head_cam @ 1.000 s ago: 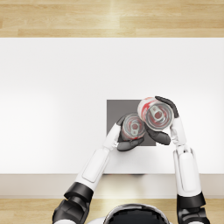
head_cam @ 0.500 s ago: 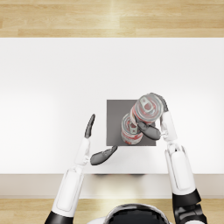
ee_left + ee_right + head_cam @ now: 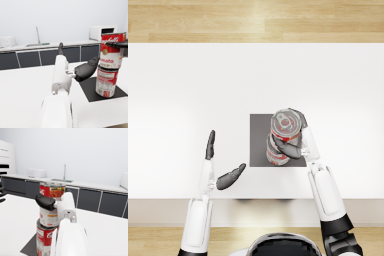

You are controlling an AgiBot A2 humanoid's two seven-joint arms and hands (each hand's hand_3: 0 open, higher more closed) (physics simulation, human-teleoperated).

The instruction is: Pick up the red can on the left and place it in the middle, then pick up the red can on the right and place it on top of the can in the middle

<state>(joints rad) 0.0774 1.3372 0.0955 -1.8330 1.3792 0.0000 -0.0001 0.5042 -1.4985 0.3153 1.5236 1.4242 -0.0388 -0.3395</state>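
1. Left hand nearest, low over white table, left of dark mat. Fingers spread wide, holding nothing. Thumb out to the right, twd the cans, not touching.
2. Half a sec ago: same hand a bit further right, already off the cans. One sec ago: wrapped round the bottom can. So let go and pulled back left.
3. Bottom red can on the mat, in the middle of the table. Standing up straight, long side up-down, label facing out.
4. Top red can sits on the bottom can, top end up, long side up-down too. In left wrist view looks a bit off-centre on the lower one; can't tell if fully resting.
5. Right hand wraps the top can, fingers closed round its side, thumb across the front.
6. One sec ago: top can beside the bottom can, up and to the right. Now over it, stacked.
7. Far back: counter w/ sink tap & dark cupboards.
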